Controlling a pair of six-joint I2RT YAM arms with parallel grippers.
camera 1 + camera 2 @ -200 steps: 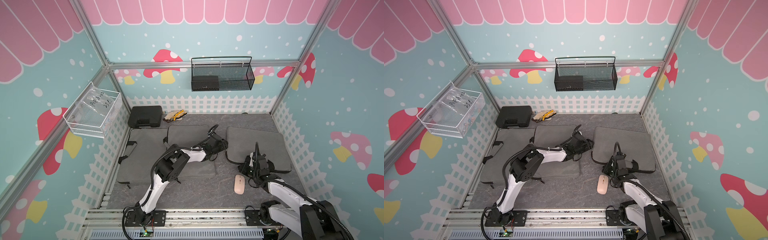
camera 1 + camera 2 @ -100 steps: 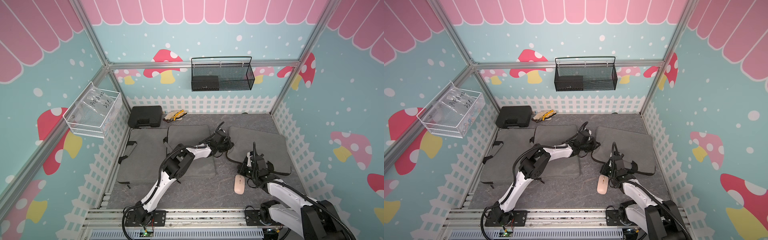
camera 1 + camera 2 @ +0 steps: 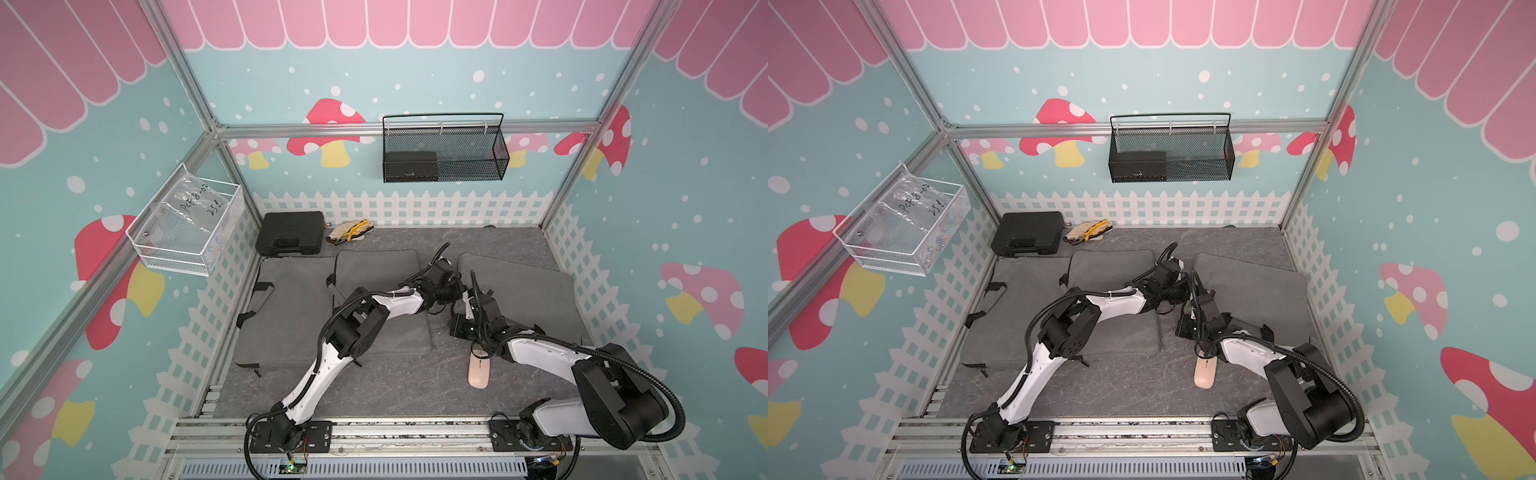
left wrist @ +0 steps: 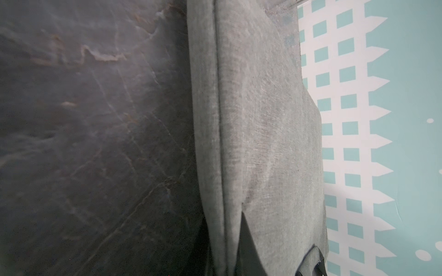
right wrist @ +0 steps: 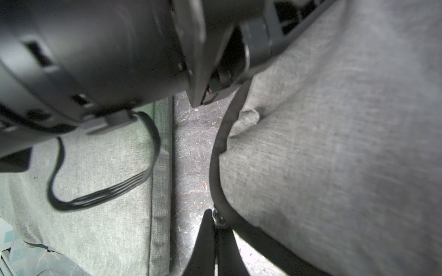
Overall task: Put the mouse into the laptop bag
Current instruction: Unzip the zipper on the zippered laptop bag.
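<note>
Grey fabric showed in both wrist views. The laptop bag [image 3: 523,286] lay at the right of the table [image 3: 374,386], closed as far as could be seen. The pale pink mouse [image 3: 478,370] sat outside it on the bare table, nearer, with its far end tucked under the right forearm.

The right claw [image 5: 214,223] was closed tight with the zipper pull [image 5: 218,219] at its tips, apparently pinched. The left claw [image 4: 226,241] was narrowed onto the bag's seamed edge and seemed to be clamping the fabric.

Judging by this, the step in hand was unzipping. To do it well, the left claw should anchor the edge firmly. The right should draw the pull along the line of the zip, low and steady, so the bag neither bunches nor slides. The right forearm should not sweep the mouse.
</note>
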